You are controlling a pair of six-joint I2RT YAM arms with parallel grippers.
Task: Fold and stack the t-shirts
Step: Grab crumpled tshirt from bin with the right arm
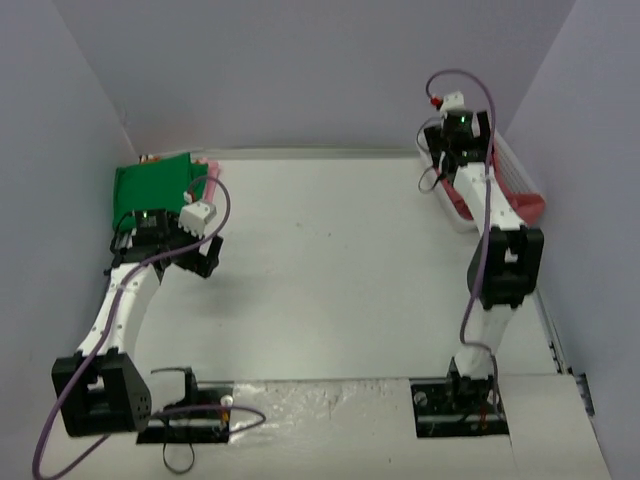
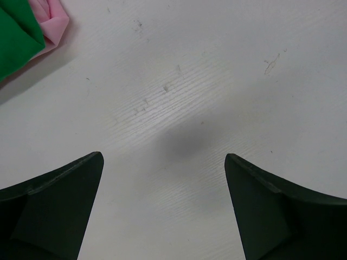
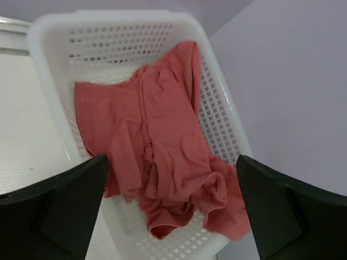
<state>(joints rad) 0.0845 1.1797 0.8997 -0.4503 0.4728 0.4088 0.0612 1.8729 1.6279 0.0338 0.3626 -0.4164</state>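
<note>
Green shirt (image 1: 150,190) is lying folded over pink shirt (image 2: 51,21) on bench (image 1: 330,270). Red shirt (image 3: 162,157) is sitting crumpled in basket (image 3: 54,32), awaiting folding. Left tool (image 2: 162,206) and right tool (image 3: 173,206) are hanging released.

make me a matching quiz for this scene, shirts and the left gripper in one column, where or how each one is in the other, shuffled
Column one
1. green t-shirt
2. pink t-shirt
3. dusty-red t-shirt
4. left gripper

Column two
a. crumpled in the white mesh basket
b. open over bare table
c. only an edge showing, next to green cloth
d. lying flat at the far left corner

Pairs: 1-d, 2-c, 3-a, 4-b
</note>
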